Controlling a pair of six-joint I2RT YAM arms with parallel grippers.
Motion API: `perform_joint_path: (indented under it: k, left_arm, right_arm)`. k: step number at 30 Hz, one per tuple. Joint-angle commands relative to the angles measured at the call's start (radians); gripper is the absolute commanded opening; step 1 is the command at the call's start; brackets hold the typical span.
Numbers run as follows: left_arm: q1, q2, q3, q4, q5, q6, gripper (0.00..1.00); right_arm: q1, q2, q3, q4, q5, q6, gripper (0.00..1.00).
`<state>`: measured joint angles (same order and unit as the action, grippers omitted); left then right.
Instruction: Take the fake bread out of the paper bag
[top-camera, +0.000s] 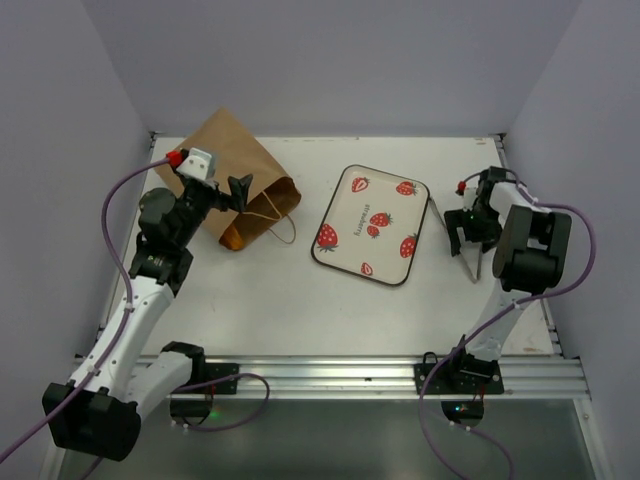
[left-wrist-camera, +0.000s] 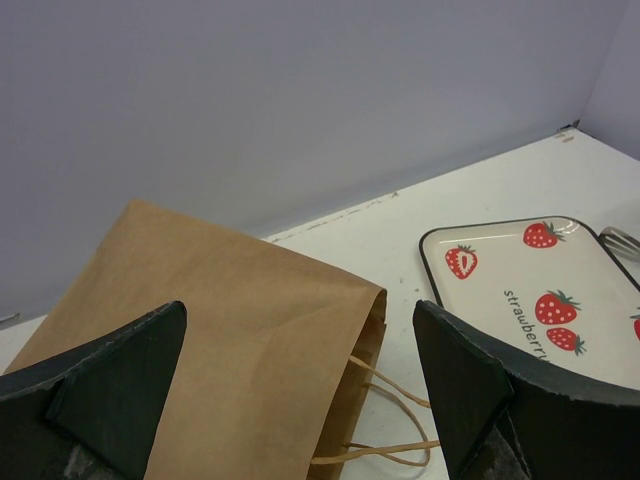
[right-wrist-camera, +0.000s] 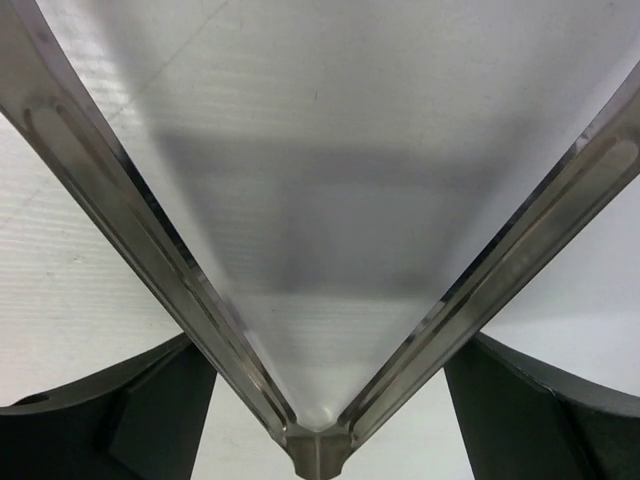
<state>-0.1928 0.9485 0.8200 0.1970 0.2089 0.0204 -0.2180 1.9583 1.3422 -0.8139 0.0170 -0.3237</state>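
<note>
The brown paper bag (top-camera: 235, 185) lies on its side at the back left, its mouth and string handles (top-camera: 278, 222) towards the tray. It also shows in the left wrist view (left-wrist-camera: 230, 330). No fake bread is visible; the inside of the bag is hidden. My left gripper (top-camera: 238, 192) hovers over the bag near its mouth with its jaws wide open and empty (left-wrist-camera: 300, 400). My right gripper (top-camera: 466, 238) is at the right, closed on a pair of metal tongs (right-wrist-camera: 120, 190), whose arms spread in a V between its fingers.
A white strawberry-print tray (top-camera: 372, 222) lies in the middle, also seen in the left wrist view (left-wrist-camera: 540, 290). The tongs (top-camera: 470, 262) reach down beside the tray's right edge. Grey walls close the back and sides of the white table (top-camera: 300, 310).
</note>
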Motion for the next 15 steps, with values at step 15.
perform_joint_path:
  k: [15]
  left_arm:
    - [-0.008,-0.030,-0.009,0.019,-0.011,0.026,1.00]
  right_arm:
    - [-0.047,-0.055,-0.175,0.279,-0.069,-0.015,0.96]
